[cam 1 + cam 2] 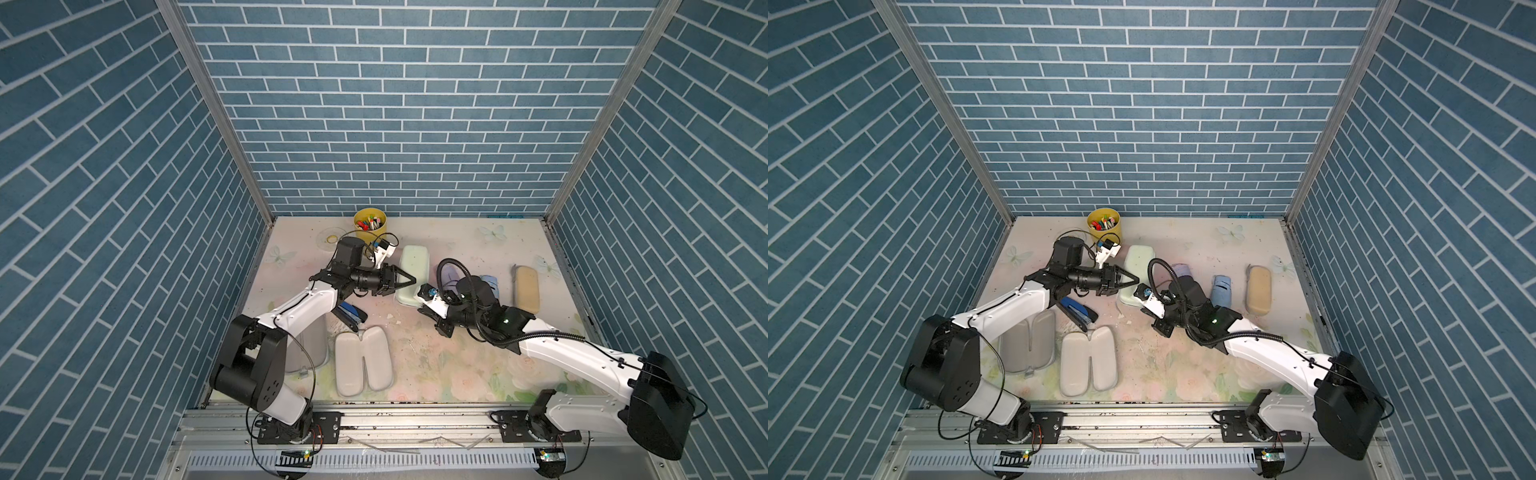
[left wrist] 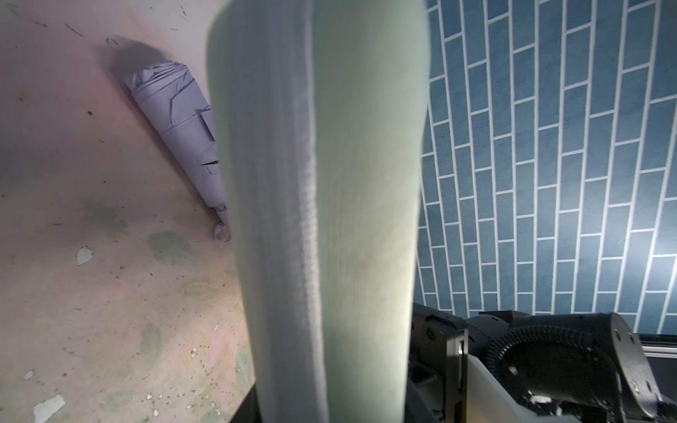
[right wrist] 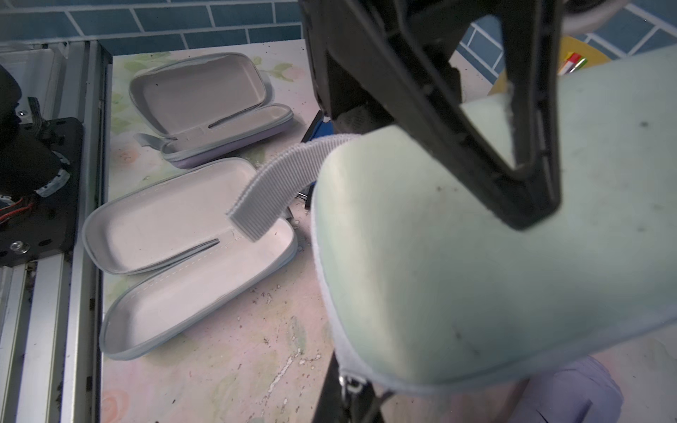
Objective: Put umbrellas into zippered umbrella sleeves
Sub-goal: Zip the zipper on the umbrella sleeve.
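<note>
A mint zippered umbrella sleeve [image 1: 412, 266] [image 1: 1136, 266] is held closed in the air above mid table, mint side up. My left gripper [image 1: 410, 279] [image 1: 1134, 279] is shut on it, one black finger [image 3: 513, 175] lying over its top. In the left wrist view the mint sleeve [image 2: 322, 205] fills the space between the jaws. My right gripper [image 3: 353, 397] is shut on the zip pull [image 3: 351, 382] at the sleeve's near end. A lilac umbrella [image 1: 451, 275] [image 2: 176, 124] lies right of the sleeve. Further right is a light blue umbrella [image 1: 1222, 289].
Two sleeves lie open near the front, a light blue one [image 1: 1088, 361] [image 3: 183, 256] and a lilac one [image 1: 1030, 340] [image 3: 205, 106]. A closed cream sleeve [image 1: 527, 286] sits at the right. A dark blue stapler [image 1: 351, 316] lies under the left arm. A yellow pen cup [image 1: 370, 226] stands at the back.
</note>
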Controlling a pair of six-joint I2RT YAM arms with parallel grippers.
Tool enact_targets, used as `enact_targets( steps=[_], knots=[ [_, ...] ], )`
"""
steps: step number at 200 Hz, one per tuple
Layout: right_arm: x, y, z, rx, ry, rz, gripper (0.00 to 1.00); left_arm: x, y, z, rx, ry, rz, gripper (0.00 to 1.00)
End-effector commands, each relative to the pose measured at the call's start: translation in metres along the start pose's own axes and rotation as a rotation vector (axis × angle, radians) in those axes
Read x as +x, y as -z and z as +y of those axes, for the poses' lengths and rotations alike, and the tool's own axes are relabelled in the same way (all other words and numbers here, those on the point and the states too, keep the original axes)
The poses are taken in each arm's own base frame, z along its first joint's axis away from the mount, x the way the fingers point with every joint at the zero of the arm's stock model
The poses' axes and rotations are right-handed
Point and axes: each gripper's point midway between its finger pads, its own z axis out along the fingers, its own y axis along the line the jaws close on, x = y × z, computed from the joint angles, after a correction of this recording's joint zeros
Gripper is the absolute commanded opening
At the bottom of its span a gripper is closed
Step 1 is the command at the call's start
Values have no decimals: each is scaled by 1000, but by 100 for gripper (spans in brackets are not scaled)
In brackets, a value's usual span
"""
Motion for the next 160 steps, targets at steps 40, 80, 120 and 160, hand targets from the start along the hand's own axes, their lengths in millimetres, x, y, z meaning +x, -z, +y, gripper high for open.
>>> enact_targets(
  steps=[40,80,120,160],
  knots=[
    [-35,-8,29,-162,-146,-53,0,-76,33,-16,-103,-177,-425,9],
    [-70,-32,33,-160,-341,-211,0,-81,21,3,-95,-36,-610,7],
    [-82,-49,22,-13,-339,-265,0,-59,-8,13,-118,39,-623,4],
    [-90,-58,1,110,-352,-292,0,-35,-33,14,-108,65,-563,3]
  ],
)
